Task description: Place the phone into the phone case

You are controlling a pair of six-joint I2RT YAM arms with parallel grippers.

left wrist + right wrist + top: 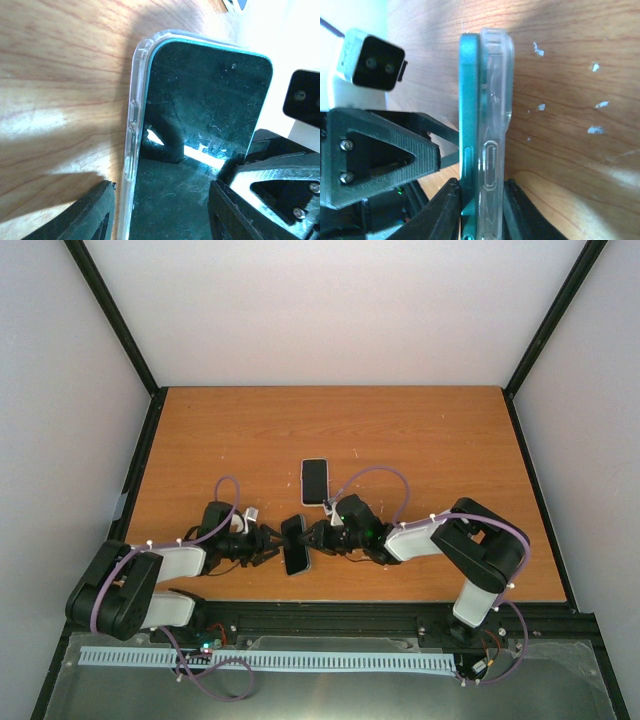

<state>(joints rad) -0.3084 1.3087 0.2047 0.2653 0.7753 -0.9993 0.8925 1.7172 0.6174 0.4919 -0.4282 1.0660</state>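
A teal phone with a dark screen is held between both arms over the table's near middle. The clear phone case lies along the phone's left edge and round its top corner. Seen edge-on, the case sits against the back of the phone, and a seam shows between them. My left gripper straddles the pair across their width and is half open. My right gripper pinches phone and case together through their thickness. In the top view the left gripper and right gripper meet at the phone.
A second phone with a white rim lies flat on the wooden table, just behind the grippers. Black frame posts and pale walls enclose the table on three sides. Purple cables loop over both arms.
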